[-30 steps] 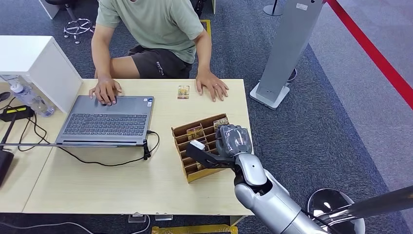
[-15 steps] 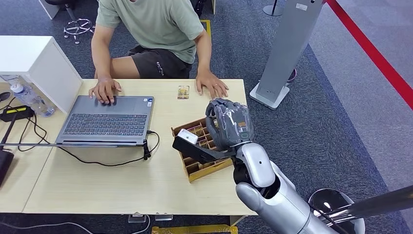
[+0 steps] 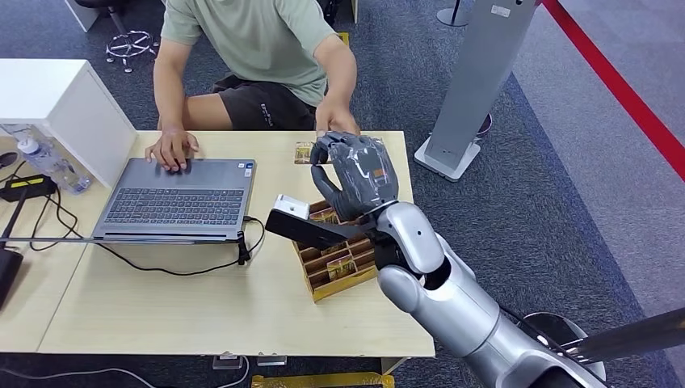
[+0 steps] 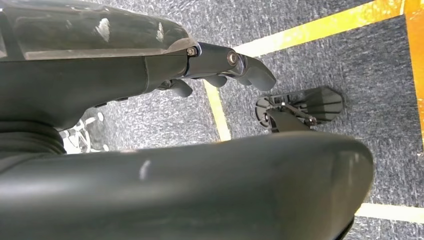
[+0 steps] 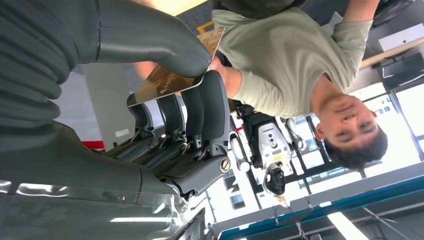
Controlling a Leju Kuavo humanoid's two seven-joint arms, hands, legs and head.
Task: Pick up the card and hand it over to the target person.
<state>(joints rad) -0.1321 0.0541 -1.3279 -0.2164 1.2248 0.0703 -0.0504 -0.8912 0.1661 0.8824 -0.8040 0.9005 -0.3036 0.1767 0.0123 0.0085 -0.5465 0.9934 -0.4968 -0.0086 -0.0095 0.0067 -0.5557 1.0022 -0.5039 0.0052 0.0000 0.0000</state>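
Right hand (image 3: 359, 174) risen, flat glossy card (image 5: 172, 70) pinched

The right arm reaches forward and up, its right hand (image 3: 355, 176) raised with the back turned to the head camera. Its thumb (image 5: 150, 42) and fingers (image 5: 212, 107) pinch the card (image 5: 172, 75) flat between them. The left hand (image 4: 220, 70) hangs low, fingers loosely curled, holding nothing
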